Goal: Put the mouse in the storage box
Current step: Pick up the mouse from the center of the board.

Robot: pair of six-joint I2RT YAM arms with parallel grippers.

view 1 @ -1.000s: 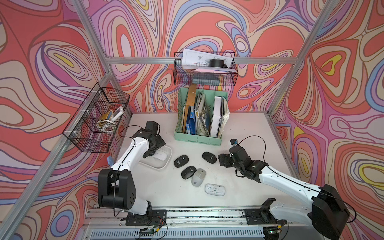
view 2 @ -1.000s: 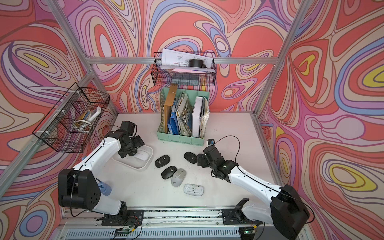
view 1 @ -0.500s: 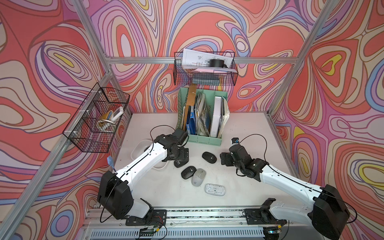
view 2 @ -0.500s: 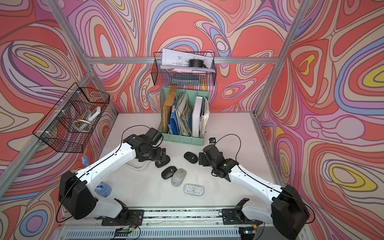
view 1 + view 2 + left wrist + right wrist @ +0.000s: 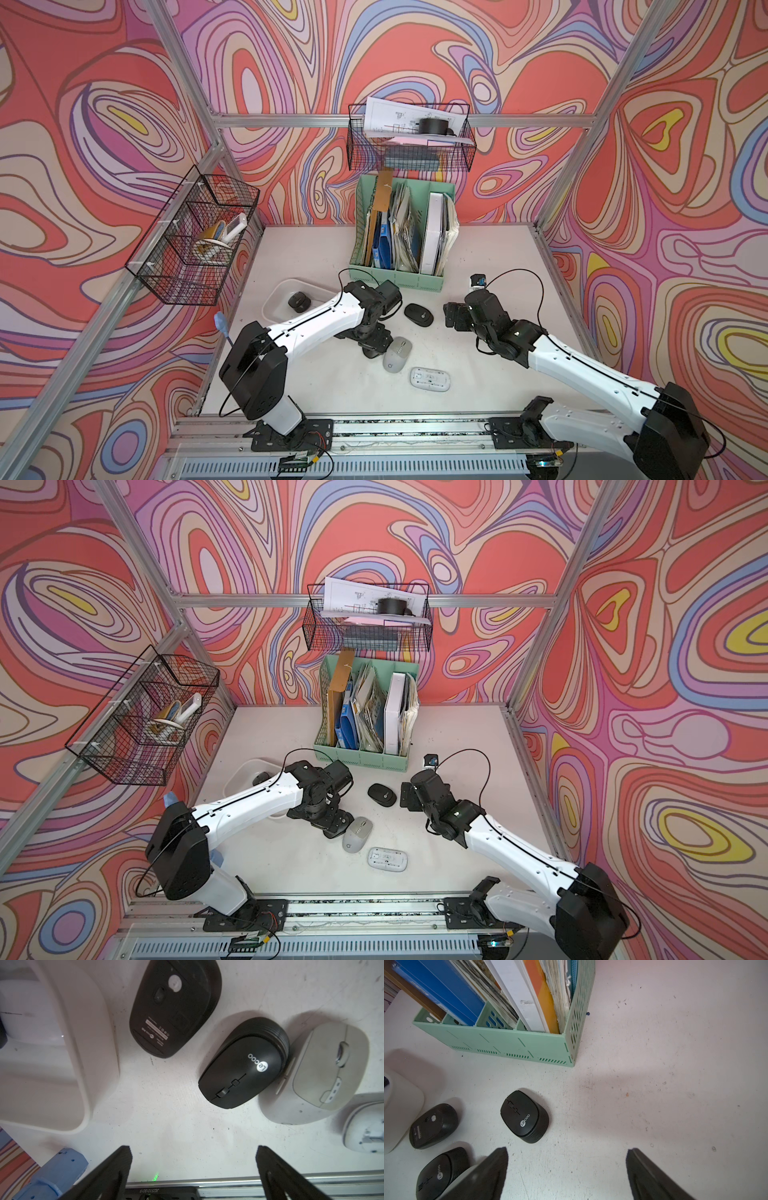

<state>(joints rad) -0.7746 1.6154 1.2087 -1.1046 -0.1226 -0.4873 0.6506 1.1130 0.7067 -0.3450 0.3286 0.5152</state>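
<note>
A black mouse [image 5: 299, 301] is seen lying inside the white storage box [image 5: 277, 293] on the left of the tabletop [image 5: 490, 257]. Just outside the box, an upturned black mouse [image 5: 174, 1007], a black Lecoo mouse [image 5: 243, 1064] and a grey mouse [image 5: 324, 1072] are ranged side by side, with the left pincer [image 5: 193, 1153] spread wide over them and nothing held. A second black Lecoo mouse [image 5: 525, 1116] is found before the right pincer [image 5: 566, 1152], likewise wide and empty, near the mint-green file organizer [image 5: 508, 1043]

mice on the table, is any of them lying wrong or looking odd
Two lie belly up: a black mouse beside the storage box, label showing, and a white mouse nearest the front rail.
</note>
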